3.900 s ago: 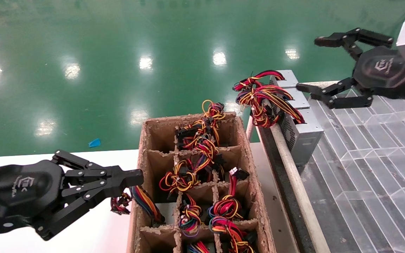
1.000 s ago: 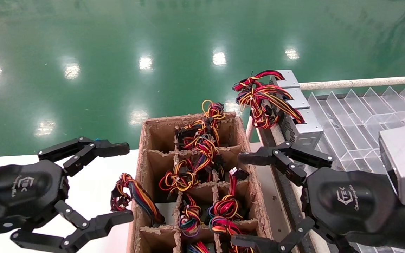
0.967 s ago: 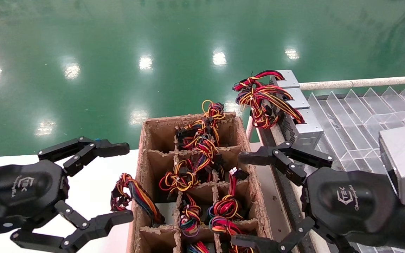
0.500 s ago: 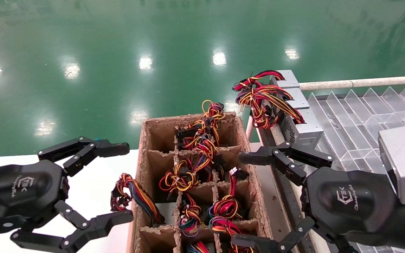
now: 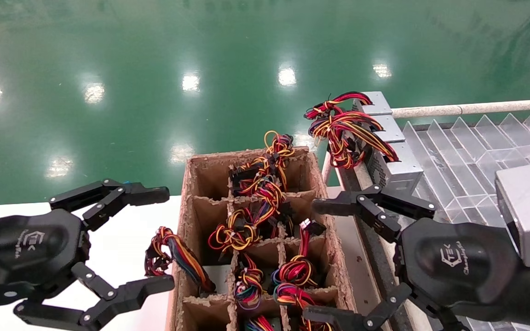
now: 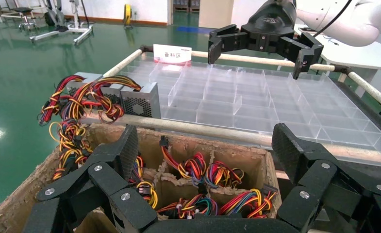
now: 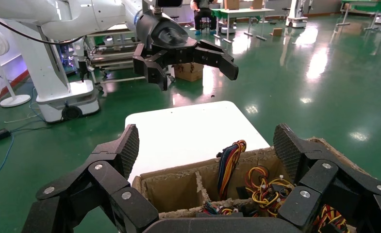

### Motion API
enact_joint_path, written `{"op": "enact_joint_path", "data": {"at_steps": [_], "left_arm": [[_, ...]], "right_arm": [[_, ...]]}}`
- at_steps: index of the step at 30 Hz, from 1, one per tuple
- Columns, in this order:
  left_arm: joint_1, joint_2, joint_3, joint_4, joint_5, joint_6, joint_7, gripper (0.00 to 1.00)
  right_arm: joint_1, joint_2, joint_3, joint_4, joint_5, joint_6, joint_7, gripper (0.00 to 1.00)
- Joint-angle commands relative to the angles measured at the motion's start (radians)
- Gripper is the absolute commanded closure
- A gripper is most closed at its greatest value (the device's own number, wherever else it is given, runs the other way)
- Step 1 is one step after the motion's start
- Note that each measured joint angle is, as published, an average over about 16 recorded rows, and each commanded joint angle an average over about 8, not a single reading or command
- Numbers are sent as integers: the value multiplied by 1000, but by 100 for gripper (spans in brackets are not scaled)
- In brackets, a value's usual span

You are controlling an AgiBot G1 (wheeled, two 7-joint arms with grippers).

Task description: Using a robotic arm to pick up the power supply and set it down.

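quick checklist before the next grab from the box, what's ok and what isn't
1. Right end effector open: ok.
2. Left end effector open: ok.
3. Both end effectors empty: ok.
4. Right end effector over the cardboard box, by its right edge: ok.
5. Power supply bodies in the box visible for a grip: ok for one in the left column, wire bundles cover most of the others.
6. Space on the clear divider tray beside the power supplies already set down: ok.

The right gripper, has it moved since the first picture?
Yes. The right gripper has come from beyond the power supply toward the robot, now open beside the cardboard box.
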Motion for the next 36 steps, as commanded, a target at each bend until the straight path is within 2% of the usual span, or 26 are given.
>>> {"op": "enact_joint_path", "data": {"at_steps": [1,36], "left_arm": [[0,0,0,0,0,0,0,0],[0,0,0,0,0,0,0,0]], "right_arm": [[0,0,0,0,0,0,0,0],[0,0,0,0,0,0,0,0]]}}
